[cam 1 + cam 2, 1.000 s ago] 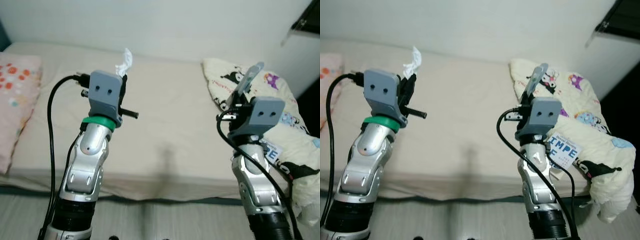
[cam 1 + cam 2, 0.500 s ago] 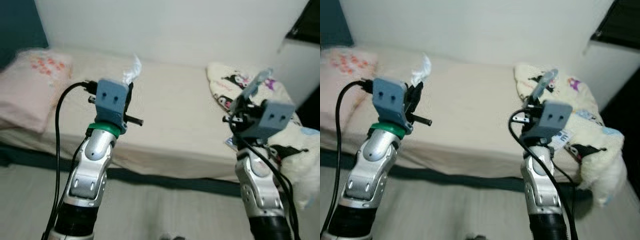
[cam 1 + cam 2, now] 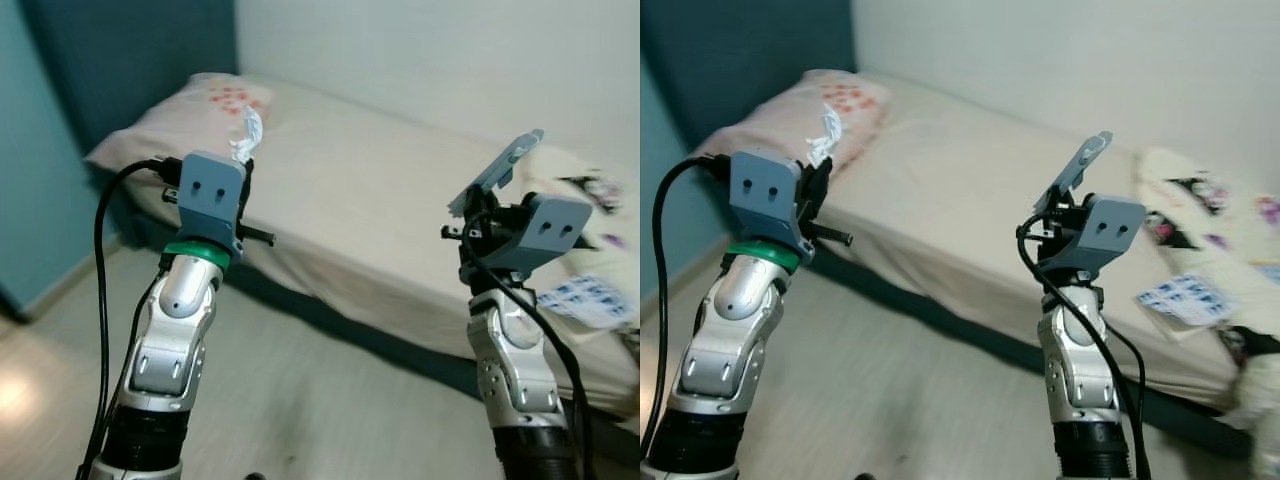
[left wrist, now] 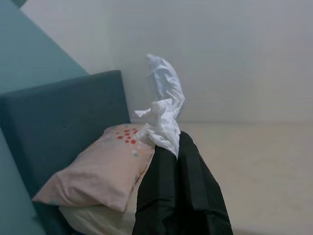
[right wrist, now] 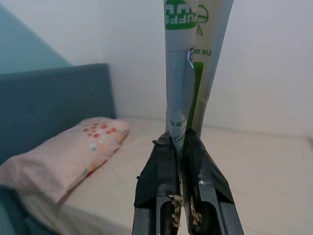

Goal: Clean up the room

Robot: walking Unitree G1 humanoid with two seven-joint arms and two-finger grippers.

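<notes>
Your camera has swung left since the earlier frame, so the bed (image 3: 400, 230) now runs diagonally with its dark headboard (image 4: 54, 127) and pink pillow (image 3: 190, 110) in sight. Your left end effector (image 4: 178, 147) is clenched on a crumpled white tissue (image 4: 164, 110), raised before the bed. Your right end effector (image 5: 180, 147) grips a flattened wrapper (image 5: 193, 58) upright, nearer the bed's patterned blanket (image 3: 1220, 220).

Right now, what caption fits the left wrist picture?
Left pincer shut on a crumpled white tissue, with a pink spotted pillow behind.
</notes>
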